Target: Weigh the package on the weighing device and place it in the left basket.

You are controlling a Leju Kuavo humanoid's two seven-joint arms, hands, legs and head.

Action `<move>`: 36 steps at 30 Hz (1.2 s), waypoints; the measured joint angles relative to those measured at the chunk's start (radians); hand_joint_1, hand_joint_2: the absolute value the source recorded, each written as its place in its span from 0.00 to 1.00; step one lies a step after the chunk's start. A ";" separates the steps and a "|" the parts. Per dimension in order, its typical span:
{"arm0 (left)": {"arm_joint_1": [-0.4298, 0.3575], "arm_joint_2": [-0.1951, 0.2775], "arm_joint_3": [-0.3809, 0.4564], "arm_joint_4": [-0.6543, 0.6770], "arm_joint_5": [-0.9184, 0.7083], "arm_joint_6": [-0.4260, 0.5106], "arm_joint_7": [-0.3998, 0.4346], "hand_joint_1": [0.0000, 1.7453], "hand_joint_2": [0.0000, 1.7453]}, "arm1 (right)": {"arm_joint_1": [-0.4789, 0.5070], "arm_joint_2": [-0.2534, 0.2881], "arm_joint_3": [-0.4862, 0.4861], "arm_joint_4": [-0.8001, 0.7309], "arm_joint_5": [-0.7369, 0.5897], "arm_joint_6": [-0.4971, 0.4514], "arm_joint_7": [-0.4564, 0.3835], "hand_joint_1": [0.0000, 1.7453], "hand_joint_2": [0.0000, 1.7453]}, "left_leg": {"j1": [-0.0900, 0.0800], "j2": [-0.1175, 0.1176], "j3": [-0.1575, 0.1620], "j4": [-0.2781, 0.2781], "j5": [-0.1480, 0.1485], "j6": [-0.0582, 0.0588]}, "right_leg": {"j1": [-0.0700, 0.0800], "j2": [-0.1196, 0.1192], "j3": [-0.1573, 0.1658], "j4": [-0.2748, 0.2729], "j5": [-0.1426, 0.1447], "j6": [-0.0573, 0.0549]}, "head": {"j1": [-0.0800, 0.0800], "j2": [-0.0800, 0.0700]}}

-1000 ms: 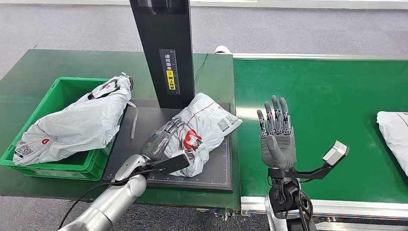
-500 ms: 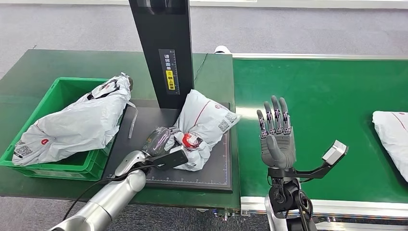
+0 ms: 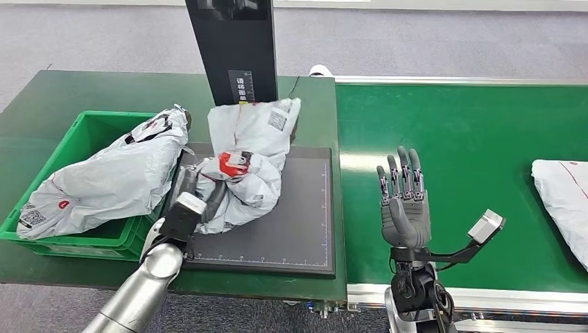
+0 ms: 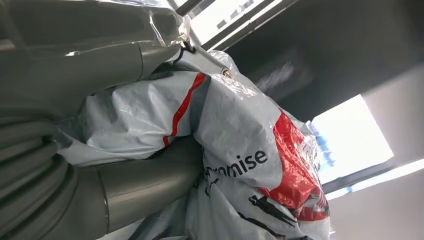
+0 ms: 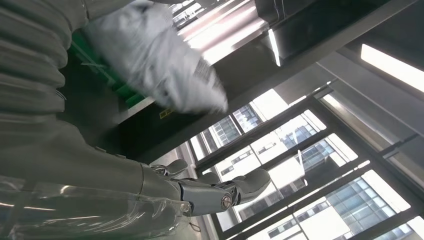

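The left hand point(image 3: 197, 194) has its fingers point(image 4: 145, 177) clenched around the crumpled white plastic mailer package with red print point(image 3: 246, 156), holding it over the left edge of the flat black weighing plate point(image 3: 291, 222), beside the black upright post point(image 3: 232, 48). Just left of it, the green plastic basket point(image 3: 83, 132) at the left edge of the dark green surface point(image 3: 41, 94) holds another white mailer bag point(image 3: 111, 180). The right hand point(image 3: 402, 201) stands upright over the bright green conveyor belt point(image 3: 471, 132), fingers spread and holding nothing
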 joint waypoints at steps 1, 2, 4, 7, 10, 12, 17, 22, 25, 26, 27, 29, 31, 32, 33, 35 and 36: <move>0.016 0.004 0.015 -0.047 0.032 -0.003 -0.010 1.00 1.00 | 0.003 -0.001 -0.002 -0.002 -0.002 -0.004 -0.001 0.00 1.00 | 0.000 0.000 0.000 0.000 0.000 0.000 | 0.000 0.000 0.000 0.000 0.000 0.000 | 0.000 0.000; 0.033 0.007 0.030 -0.094 0.062 -0.006 -0.022 1.00 1.00 | 0.007 -0.002 -0.004 -0.004 -0.003 -0.008 -0.002 0.00 1.00 | 0.000 0.000 0.000 0.000 0.000 0.000 | 0.000 0.000 0.000 0.000 0.000 0.000 | 0.000 0.000; 0.066 0.013 0.061 -0.193 0.111 -0.010 -0.042 1.00 1.00 | 0.016 -0.003 -0.008 -0.009 -0.005 -0.012 -0.004 0.00 1.00 | 0.000 0.000 0.000 0.000 0.000 0.000 | 0.000 0.000 0.000 0.000 0.000 0.000 | 0.000 0.000; 0.107 0.018 0.103 -0.325 0.149 -0.010 -0.064 1.00 1.00 | 0.029 -0.005 -0.013 -0.015 -0.006 -0.013 -0.005 0.00 1.00 | 0.000 0.000 0.000 0.000 0.000 0.000 | 0.000 0.000 0.000 0.000 0.000 0.000 | 0.000 0.000; 0.144 0.019 0.144 -0.435 0.182 -0.002 -0.100 1.00 1.00 | 0.038 -0.005 -0.018 -0.018 -0.006 -0.016 -0.005 0.00 1.00 | 0.000 0.000 0.000 0.000 0.000 0.000 | 0.000 0.000 0.000 0.000 0.000 0.000 | 0.000 0.000; 0.162 0.020 0.176 -0.507 0.208 0.003 -0.120 1.00 1.00 | 0.044 -0.005 -0.022 -0.020 -0.006 -0.019 -0.006 0.00 1.00 | 0.000 0.000 0.000 0.000 0.000 0.000 | 0.000 0.000 0.000 0.000 0.000 0.000 | 0.000 0.000; 0.181 0.016 0.277 -0.650 0.305 0.018 -0.130 1.00 1.00 | 0.052 -0.002 -0.032 -0.028 -0.003 -0.023 -0.006 0.00 1.00 | 0.000 0.000 0.000 0.000 0.000 0.000 | 0.000 0.000 0.000 0.000 0.000 0.000 | 0.000 0.000; 0.180 0.010 0.407 -0.714 0.370 0.025 -0.117 1.00 1.00 | 0.055 0.000 -0.035 -0.034 -0.002 -0.023 -0.006 0.00 1.00 | 0.000 0.000 0.000 0.000 0.000 0.000 | 0.000 0.000 0.000 0.000 0.000 0.000 | 0.000 0.000; 0.180 0.005 0.446 -0.725 0.373 0.022 -0.115 1.00 1.00 | 0.055 0.003 -0.036 -0.035 -0.002 -0.023 -0.006 0.00 1.00 | 0.000 0.000 0.000 0.000 0.000 0.000 | 0.000 0.000 0.000 0.000 0.000 0.000 | 0.000 0.000; 0.180 0.004 0.454 -0.728 0.373 0.022 -0.115 1.00 1.00 | 0.055 0.004 -0.036 -0.035 -0.002 -0.023 -0.006 0.00 1.00 | 0.000 0.000 0.000 0.000 0.000 0.000 | 0.000 0.000 0.000 0.000 0.000 0.000 | 0.000 0.000; 0.180 0.002 0.460 -0.730 0.373 0.021 -0.115 1.00 1.00 | 0.055 0.005 -0.036 -0.035 -0.002 -0.023 -0.006 0.00 1.00 | 0.000 0.000 0.000 0.000 0.000 0.000 | 0.000 0.000 0.000 0.000 0.000 0.000 | 0.000 0.000; 0.180 0.000 0.468 -0.733 0.372 0.020 -0.115 1.00 1.00 | 0.055 0.006 -0.036 -0.035 -0.002 -0.023 -0.006 0.00 1.00 | 0.000 0.000 0.000 0.000 0.000 0.000 | 0.000 0.000 0.000 0.000 0.000 0.000 | 0.000 0.000; 0.180 -0.003 0.474 -0.734 0.372 0.020 -0.115 1.00 1.00 | 0.055 0.007 -0.036 -0.035 -0.002 -0.023 -0.006 0.00 1.00 | 0.000 0.000 0.000 0.000 0.000 0.000 | 0.000 0.000 0.000 0.000 0.000 0.000 | 0.000 0.000; 0.180 -0.004 0.476 -0.735 0.372 0.019 -0.116 1.00 1.00 | 0.055 0.007 -0.036 -0.035 -0.002 -0.023 -0.006 0.00 1.00 | 0.000 0.000 0.000 0.000 0.000 0.000 | 0.000 0.000 0.000 0.000 0.000 0.000 | 0.000 0.000; 0.180 -0.004 0.478 -0.736 0.372 0.019 -0.116 1.00 1.00 | 0.055 0.007 -0.036 -0.035 -0.001 -0.023 -0.006 0.00 1.00 | 0.000 0.000 0.000 0.000 0.000 0.000 | 0.000 0.000 0.000 0.000 0.000 0.000 | 0.000 0.000; 0.180 -0.006 0.482 -0.737 0.372 0.018 -0.115 1.00 1.00 | 0.055 0.007 -0.036 -0.035 -0.001 -0.023 -0.006 0.00 1.00 | 0.000 0.000 0.000 0.000 0.000 0.000 | 0.000 0.000 0.000 0.000 0.000 0.000 | 0.000 0.000; 0.180 -0.006 0.484 -0.737 0.370 0.023 -0.114 1.00 1.00 | 0.055 0.007 -0.036 -0.035 -0.001 -0.023 -0.006 0.00 1.00 | 0.000 0.000 0.000 0.000 0.000 0.000 | 0.000 0.000 0.000 0.000 0.000 0.000 | 0.000 0.000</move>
